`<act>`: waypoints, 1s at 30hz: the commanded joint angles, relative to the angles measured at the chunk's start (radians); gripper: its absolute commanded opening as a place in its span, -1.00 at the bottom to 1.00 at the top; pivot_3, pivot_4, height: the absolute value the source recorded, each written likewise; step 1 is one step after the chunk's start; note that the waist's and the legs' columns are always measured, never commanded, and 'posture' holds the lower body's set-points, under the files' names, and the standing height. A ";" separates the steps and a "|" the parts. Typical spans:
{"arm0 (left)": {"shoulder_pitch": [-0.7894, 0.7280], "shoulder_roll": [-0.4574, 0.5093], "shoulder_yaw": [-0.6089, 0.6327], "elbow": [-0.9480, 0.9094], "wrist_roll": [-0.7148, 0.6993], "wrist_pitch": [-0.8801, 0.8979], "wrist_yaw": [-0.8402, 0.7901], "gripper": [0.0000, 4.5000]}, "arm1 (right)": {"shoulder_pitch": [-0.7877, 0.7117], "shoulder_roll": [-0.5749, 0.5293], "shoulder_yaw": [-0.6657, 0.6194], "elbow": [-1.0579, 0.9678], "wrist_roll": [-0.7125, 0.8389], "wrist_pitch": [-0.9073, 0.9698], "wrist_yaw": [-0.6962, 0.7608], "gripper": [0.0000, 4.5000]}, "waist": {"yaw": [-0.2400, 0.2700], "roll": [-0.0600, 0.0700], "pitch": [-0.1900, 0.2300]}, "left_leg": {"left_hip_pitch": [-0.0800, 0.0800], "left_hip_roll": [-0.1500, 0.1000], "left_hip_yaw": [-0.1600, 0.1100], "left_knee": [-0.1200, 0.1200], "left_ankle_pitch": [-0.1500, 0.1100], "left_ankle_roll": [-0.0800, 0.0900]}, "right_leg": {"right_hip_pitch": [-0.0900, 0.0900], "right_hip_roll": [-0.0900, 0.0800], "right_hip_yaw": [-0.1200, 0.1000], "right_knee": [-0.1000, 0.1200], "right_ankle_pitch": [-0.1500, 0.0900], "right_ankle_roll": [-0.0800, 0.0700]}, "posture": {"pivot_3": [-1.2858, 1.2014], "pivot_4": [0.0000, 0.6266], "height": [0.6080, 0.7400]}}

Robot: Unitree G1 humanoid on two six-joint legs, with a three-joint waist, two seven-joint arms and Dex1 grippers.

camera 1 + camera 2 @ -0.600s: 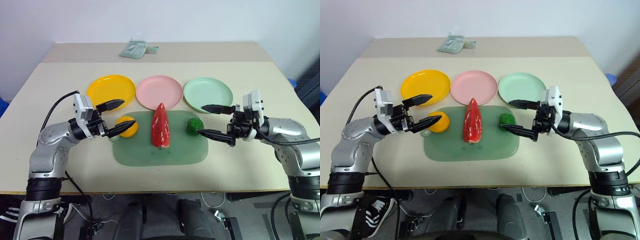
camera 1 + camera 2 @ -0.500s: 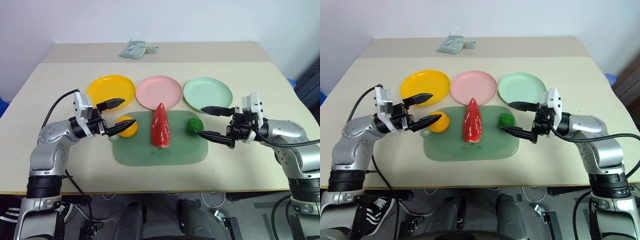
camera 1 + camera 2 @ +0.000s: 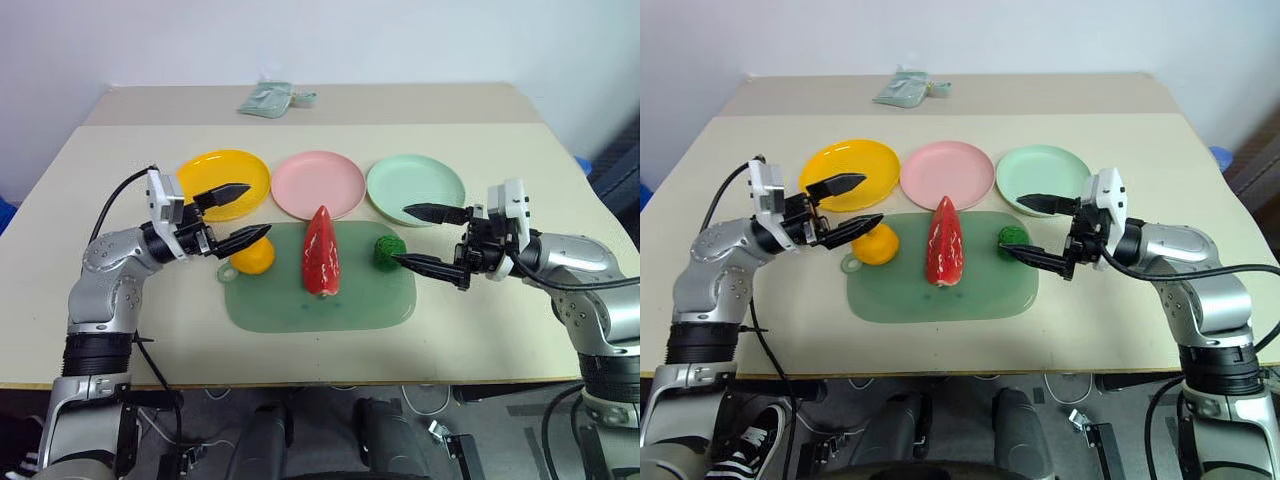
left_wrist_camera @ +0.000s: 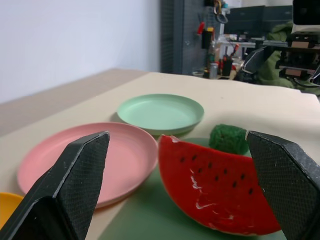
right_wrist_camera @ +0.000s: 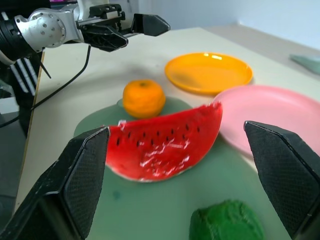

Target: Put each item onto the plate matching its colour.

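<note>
Nothing is sorted yet: the yellow plate, pink plate and mint plate stand bare in a row behind the green mat, which holds all three items. From the left: the left gripper hangs wide open and empty above the orange fruit; the watermelon wedge lies lengthwise, its tip toward the pink plate; the green lump sits beside the equally open, empty right gripper.

Small grey-green bundle at table's far edge, unidentifiable

Head stereo pair looking down, wrist cameras low — both facing the watermelon wedge
</note>
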 commanded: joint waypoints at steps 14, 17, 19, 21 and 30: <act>0.044 0.110 -0.016 -0.032 0.030 0.064 -0.044 1.00 | -0.062 -0.050 0.012 -0.053 0.068 0.125 0.027 0.95 | 0.000 0.000 0.000 | 0.000 0.000 0.000 0.000 0.000 0.000 | 0.000 0.000 0.000 0.000 0.000 0.000 | 0.03 -0.52 1.00; 0.049 0.120 -0.062 -0.005 0.105 0.001 -0.057 1.00 | -0.081 -0.039 0.012 -0.062 0.049 0.098 0.010 0.95 | 0.001 0.000 0.000 | 0.000 0.000 0.000 0.000 0.000 0.000 | 0.000 0.000 0.000 0.000 0.000 0.000 | 0.03 -0.52 1.00; 0.047 0.117 -0.082 0.011 0.126 -0.009 -0.061 1.00 | -0.077 -0.032 0.013 -0.078 0.054 0.096 0.002 0.95 | 0.003 0.000 0.000 | 0.000 0.000 0.000 0.000 0.000 0.000 | 0.000 0.000 0.000 0.000 0.000 0.000 | 0.03 -0.52 1.00; 0.041 0.112 -0.111 0.044 0.171 -0.049 -0.054 1.00 | -0.063 -0.029 0.011 -0.094 0.060 0.102 -0.005 0.95 | 0.002 0.000 0.000 | 0.000 0.000 0.000 0.000 0.000 0.000 | 0.000 0.000 0.000 0.000 0.000 0.000 | 0.03 -0.52 1.00; 0.016 0.062 -0.227 0.225 0.400 -0.274 0.056 1.00 | -0.026 -0.030 0.005 -0.120 0.058 0.096 -0.017 0.95 | 0.003 0.000 0.000 | 0.000 0.000 0.000 0.000 0.000 0.000 | 0.000 0.000 0.000 0.000 0.000 0.000 | 0.03 -0.52 1.00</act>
